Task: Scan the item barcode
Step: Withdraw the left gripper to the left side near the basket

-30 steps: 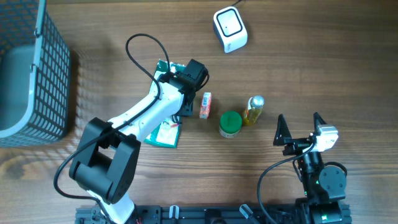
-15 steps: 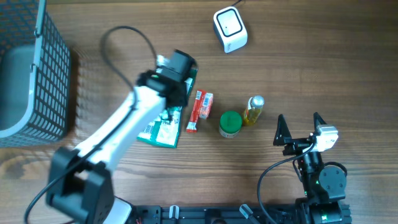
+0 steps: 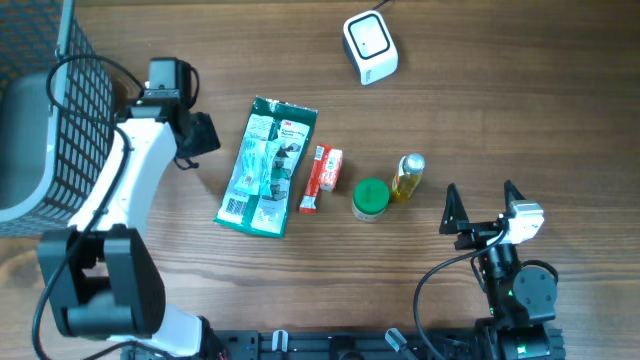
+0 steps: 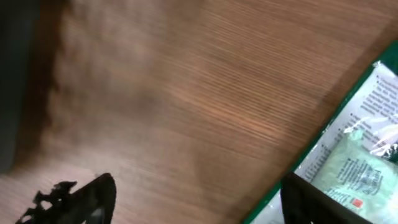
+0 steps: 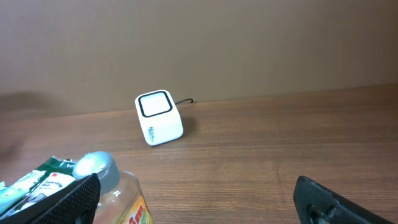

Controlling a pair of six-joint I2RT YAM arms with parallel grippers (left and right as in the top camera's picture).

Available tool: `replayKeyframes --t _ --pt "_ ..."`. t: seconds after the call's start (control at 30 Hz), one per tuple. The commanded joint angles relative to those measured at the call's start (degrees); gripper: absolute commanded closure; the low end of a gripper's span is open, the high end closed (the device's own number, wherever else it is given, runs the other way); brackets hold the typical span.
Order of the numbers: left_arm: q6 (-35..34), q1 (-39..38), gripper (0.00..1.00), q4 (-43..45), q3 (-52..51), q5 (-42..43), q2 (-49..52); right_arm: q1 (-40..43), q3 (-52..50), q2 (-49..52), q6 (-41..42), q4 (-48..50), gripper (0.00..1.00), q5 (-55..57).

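**Q:** Where does the green packet [image 3: 266, 166] lie?
**A:** Flat on the wooden table [image 3: 520, 100], its long side running from upper right to lower left in the overhead view. The scanner [image 3: 370, 47], a small white box, stands well apart from it, toward the far edge. A barcode sits at the packet's lower left end.

**Q:** What lies beside the packet?
**A:** Just to its right is a red-and-white stick pack [image 3: 322, 168]. Further right is a jar with a green lid [image 3: 371, 198], close against a bottle of yellow liquid [image 3: 408, 177]. A dark mesh basket [image 3: 60, 110] stands at the table's left edge.

**Q:** How does the left gripper [image 3: 197, 138] stand?
**A:** It is left of the packet, between packet and basket, and apart from both. In the left wrist view its jaws are spread wide with only bare wood between them. It grips nothing.

**Q:** And the right gripper [image 3: 482, 205]?
**A:** It is near the front right of the table, to the right of the bottle. Its jaws are parted fully and are empty. Its wrist view looks past the bottle's cap toward the scanner.
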State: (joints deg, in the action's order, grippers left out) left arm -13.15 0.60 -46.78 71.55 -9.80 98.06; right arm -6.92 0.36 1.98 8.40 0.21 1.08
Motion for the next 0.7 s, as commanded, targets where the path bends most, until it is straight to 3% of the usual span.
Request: replayKeyframes --t 0.0,0.1,0.3,0.33,0.67 --pt "8.70 3.32 0.14 2.47 -1.11 11.89 2.14 0.20 -0.07 -0.04 0.74 0.20 0.00 -0.76" --pt "8.70 7.39 0.13 4.24 -1.11 18.45 2.25 0.20 -0.07 -0.04 0.74 0.20 0.00 -0.79" --pt "8.68 12.61 0.09 4.87 -1.11 18.93 2.25 0.20 -0.07 -0.04 0.76 0.20 0.00 -0.79" --pt "8.66 13.53 0.00 5.05 -1.11 18.93 2.25 0.20 -0.07 -0.04 0.76 0.20 0.00 -0.76" --pt "8.66 16.24 0.00 5.03 -1.11 18.75 2.25 0.20 -0.07 -0.04 0.74 0.20 0.00 -0.79"
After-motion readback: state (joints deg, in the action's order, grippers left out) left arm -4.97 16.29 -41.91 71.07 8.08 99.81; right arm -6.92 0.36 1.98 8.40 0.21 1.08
